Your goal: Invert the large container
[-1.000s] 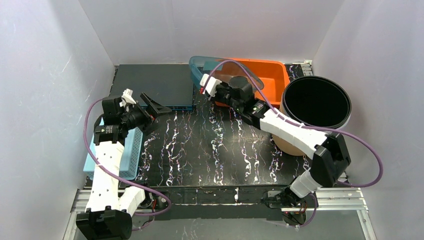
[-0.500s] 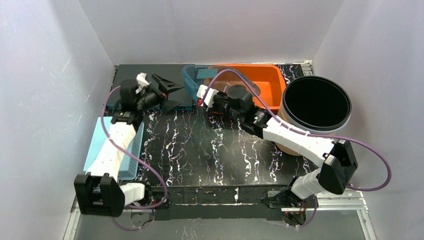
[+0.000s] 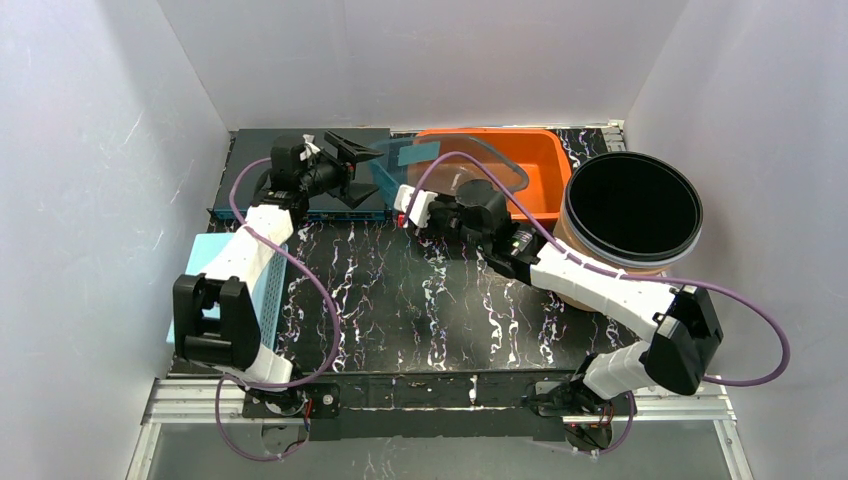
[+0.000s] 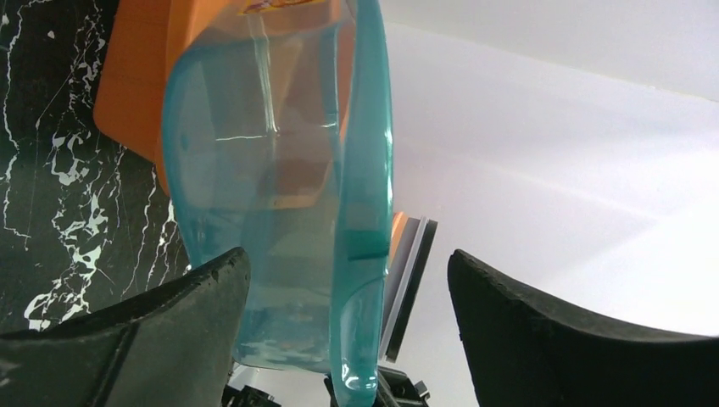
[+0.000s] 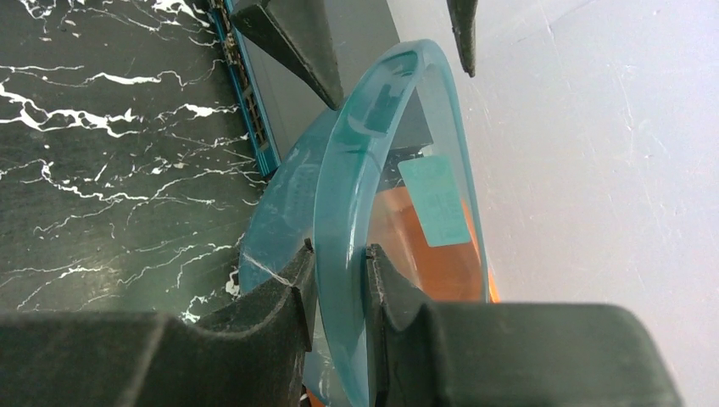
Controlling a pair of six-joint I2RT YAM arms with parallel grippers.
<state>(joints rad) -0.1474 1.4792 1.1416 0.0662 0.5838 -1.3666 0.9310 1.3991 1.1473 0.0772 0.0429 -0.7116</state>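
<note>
Surface (image 3: 420, 300): black, white-veined, carrying everything, unchanged from a second ago.
Black bin (image 3: 630, 205): standing upright at the right, mouth up, as before.
Orange tub (image 3: 545, 165): sitting at the rear, just left of the bin.
Teal container (image 3: 398, 168): being held up on edge at the orange tub's left end, clear of the surface; it is slightly nearer the front than a second ago.
Blue basket (image 3: 200, 262): lying by the left wall, still partly covered by the left arm, whose claw has moved toward the rear.
Left claw (image 4: 343, 263): spreading wide on both sides of the container's rim; it may be brushing the wall, hard to tell.
Right claw (image 5: 339, 264): pinching the container's rim (image 5: 343, 195) between both fingers, the grip unchanged.
</note>
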